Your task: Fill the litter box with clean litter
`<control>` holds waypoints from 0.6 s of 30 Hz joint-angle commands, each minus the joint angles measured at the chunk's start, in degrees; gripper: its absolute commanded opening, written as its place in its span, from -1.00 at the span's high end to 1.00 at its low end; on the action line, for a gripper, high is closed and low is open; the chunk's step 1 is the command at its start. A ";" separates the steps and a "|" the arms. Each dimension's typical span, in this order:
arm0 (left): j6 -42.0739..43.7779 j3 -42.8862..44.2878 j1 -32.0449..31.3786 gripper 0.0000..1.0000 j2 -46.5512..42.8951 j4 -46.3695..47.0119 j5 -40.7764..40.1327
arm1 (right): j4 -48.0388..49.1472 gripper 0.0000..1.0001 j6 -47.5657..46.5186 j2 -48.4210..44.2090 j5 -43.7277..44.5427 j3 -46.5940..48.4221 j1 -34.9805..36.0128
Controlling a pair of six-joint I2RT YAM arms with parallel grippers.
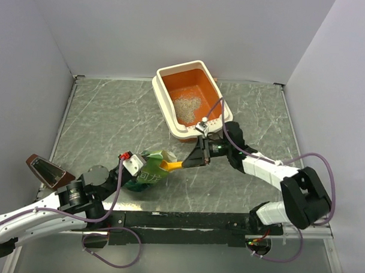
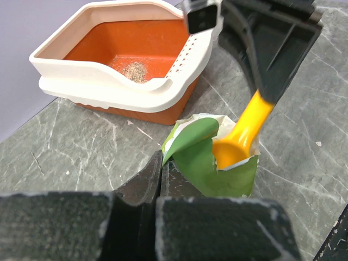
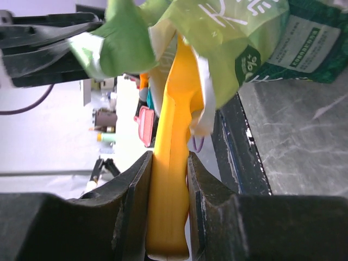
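The litter box (image 1: 164,88), orange inside with a cream rim, stands at the back middle of the table and holds a small pile of pale clean litter (image 1: 187,105); both also show in the left wrist view (image 2: 103,87), (image 2: 135,69). My left gripper (image 1: 140,166) is shut on the rim of the green bag (image 1: 150,176), holding its mouth open (image 2: 201,157). My right gripper (image 1: 193,159) is shut on the handle of the orange-yellow scoop (image 3: 173,179), whose head is inside the bag (image 2: 234,152).
The marble-patterned table (image 1: 111,116) is walled on three sides. A brown wedge-shaped object (image 1: 46,169) sits at the left edge. A black rail (image 1: 185,220) runs along the near edge by the arm bases.
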 commanded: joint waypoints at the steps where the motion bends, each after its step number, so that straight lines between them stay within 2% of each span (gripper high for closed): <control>1: -0.50 -0.21 0.02 0.98 0.39 3.84 2.45 | 3.71 1.00 0.44 -6.00 -3.64 -2.33 -3.80; 18: -0.41 -1.00 0.02 0.98 2.40 5.07 4.12 | 0.46 1.00 -0.97 -16.03 -5.31 -13.23 -14.70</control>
